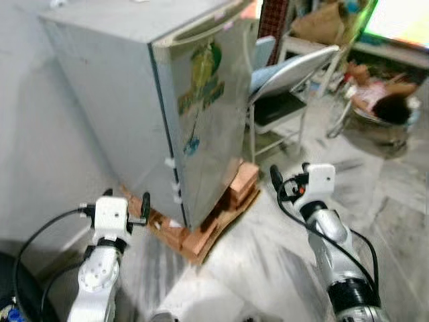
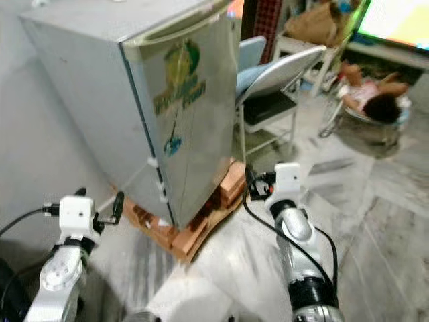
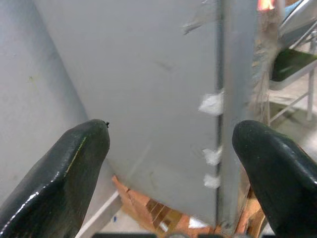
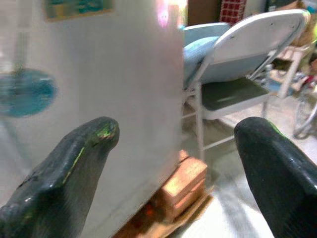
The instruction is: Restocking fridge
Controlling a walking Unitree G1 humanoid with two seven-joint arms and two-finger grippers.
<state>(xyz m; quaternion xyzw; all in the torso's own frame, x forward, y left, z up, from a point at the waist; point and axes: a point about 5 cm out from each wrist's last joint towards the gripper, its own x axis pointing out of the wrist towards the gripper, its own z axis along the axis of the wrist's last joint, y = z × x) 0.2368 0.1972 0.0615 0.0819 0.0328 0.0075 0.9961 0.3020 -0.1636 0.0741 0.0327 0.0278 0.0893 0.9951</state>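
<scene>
Both the left gripper (image 3: 171,163) and right gripper (image 4: 176,163) were spread wide, empty, near the closed fridge (image 1: 167,100); its green sticker (image 1: 202,80) was unreadable.

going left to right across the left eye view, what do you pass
left gripper → fridge on bricks → folding chair → right gripper → person in a low chair
</scene>
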